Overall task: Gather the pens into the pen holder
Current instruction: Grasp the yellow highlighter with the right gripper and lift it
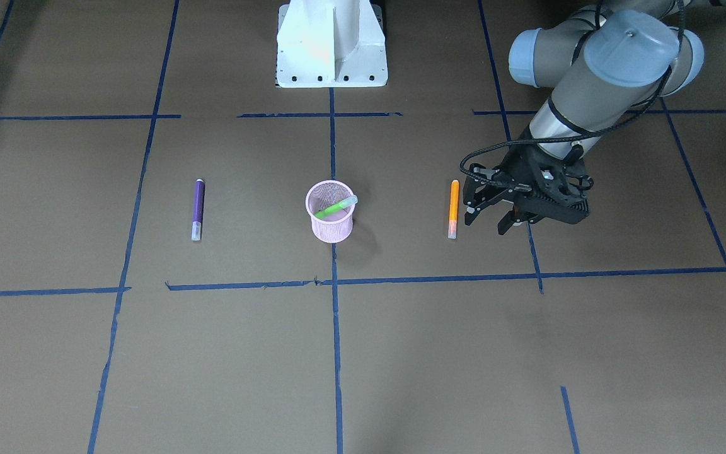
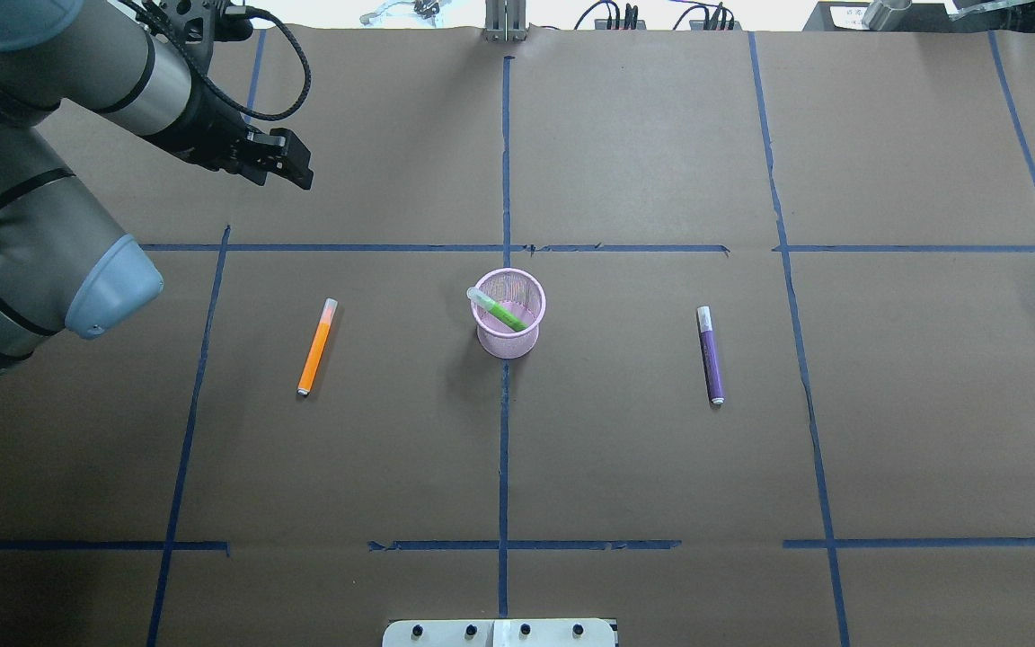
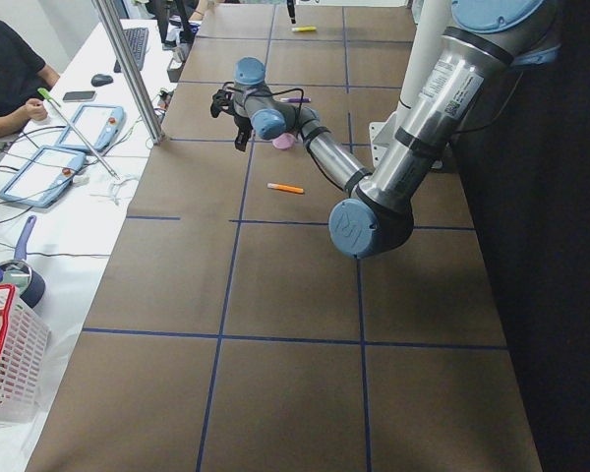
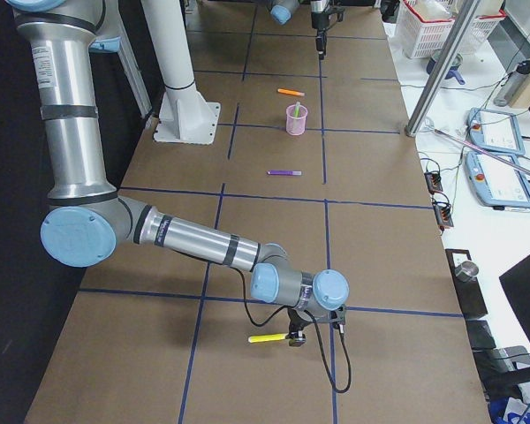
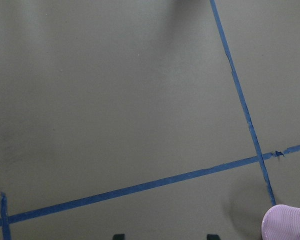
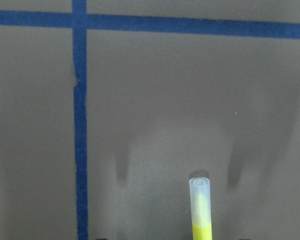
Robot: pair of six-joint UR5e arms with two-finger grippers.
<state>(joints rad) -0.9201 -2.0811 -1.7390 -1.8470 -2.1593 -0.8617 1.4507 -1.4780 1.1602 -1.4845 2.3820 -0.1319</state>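
Note:
The pink mesh pen holder (image 1: 330, 227) (image 2: 508, 340) stands upright at the table's middle with a green pen (image 1: 336, 207) (image 2: 501, 310) leaning inside. An orange pen (image 1: 454, 208) (image 2: 315, 349) lies flat on the robot's left. My left gripper (image 1: 486, 226) (image 2: 297, 175) is open and empty beside it, above the table. A purple pen (image 1: 197, 208) (image 2: 711, 355) lies on the robot's right. My right gripper (image 4: 296, 343) is low over one end of a yellow pen (image 4: 267, 337) (image 6: 200, 210) far from the holder. Its jaws stand open on either side of the pen.
The white robot base (image 1: 331, 44) stands behind the holder. Blue tape lines (image 2: 504, 431) grid the brown table. A side bench with tablets (image 4: 495, 132), a white basket (image 4: 433, 22) and a metal post (image 4: 442, 66) runs along the operators' edge.

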